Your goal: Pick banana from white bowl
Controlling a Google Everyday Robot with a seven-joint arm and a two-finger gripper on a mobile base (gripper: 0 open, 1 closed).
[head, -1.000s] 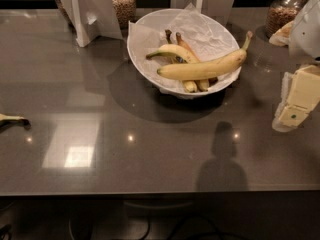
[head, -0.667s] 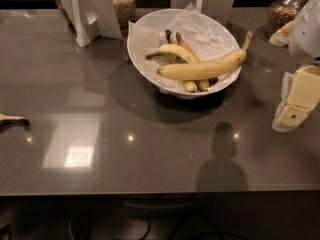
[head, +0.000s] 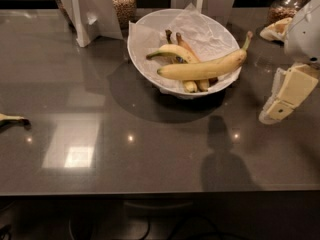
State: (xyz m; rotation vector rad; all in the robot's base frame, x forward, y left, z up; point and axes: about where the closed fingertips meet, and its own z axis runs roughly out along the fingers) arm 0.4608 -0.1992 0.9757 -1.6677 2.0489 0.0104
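Glossy grey table [head: 150, 184], perhaps dark floor [head: 210, 221] below.

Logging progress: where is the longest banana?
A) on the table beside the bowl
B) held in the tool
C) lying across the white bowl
C: the banana lies across the white bowl, stem over its right rim; the tool hangs apart, to the bowl's right.

One cam only. It sits high, by the near edge of the table [head: 150, 159], tilted down & facing across to the far side. Mid range: nearly the whole tabletop width fits. The white bowl [head: 132, 51] w/ the banana [head: 200, 70] lands top-centre; my gripper [head: 274, 113] hangs at frame right, well apart from the bowl.
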